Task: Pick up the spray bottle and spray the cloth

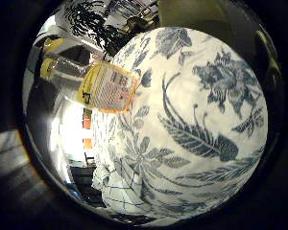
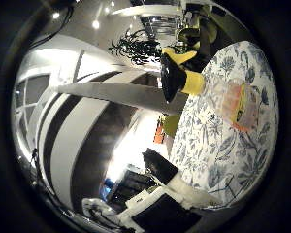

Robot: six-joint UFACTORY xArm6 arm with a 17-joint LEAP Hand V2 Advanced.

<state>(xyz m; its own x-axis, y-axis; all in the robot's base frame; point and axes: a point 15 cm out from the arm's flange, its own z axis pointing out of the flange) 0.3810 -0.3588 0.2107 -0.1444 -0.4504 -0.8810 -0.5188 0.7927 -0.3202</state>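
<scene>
The spray bottle [image 1: 103, 86] has a clear body, a yellow and white label and a yellow head with a black nozzle [image 2: 173, 80]. It stands on the flower-patterned tablecloth [image 1: 201, 96], apart from my hand. A white cloth with thin dark grid lines [image 1: 117, 189] lies crumpled near the table's edge, a short way from the bottle. Of my hand [image 2: 177, 187] I see one white finger with a black tip reaching out straight beside the table's edge. It touches nothing and holds nothing.
The white tablecloth with blue leaves and flowers covers the whole table. Beyond its edge lie a dark floor [image 2: 94, 160], white curved walls [image 2: 116, 92] and a dark leafy plant [image 2: 136, 48] in the room behind the bottle.
</scene>
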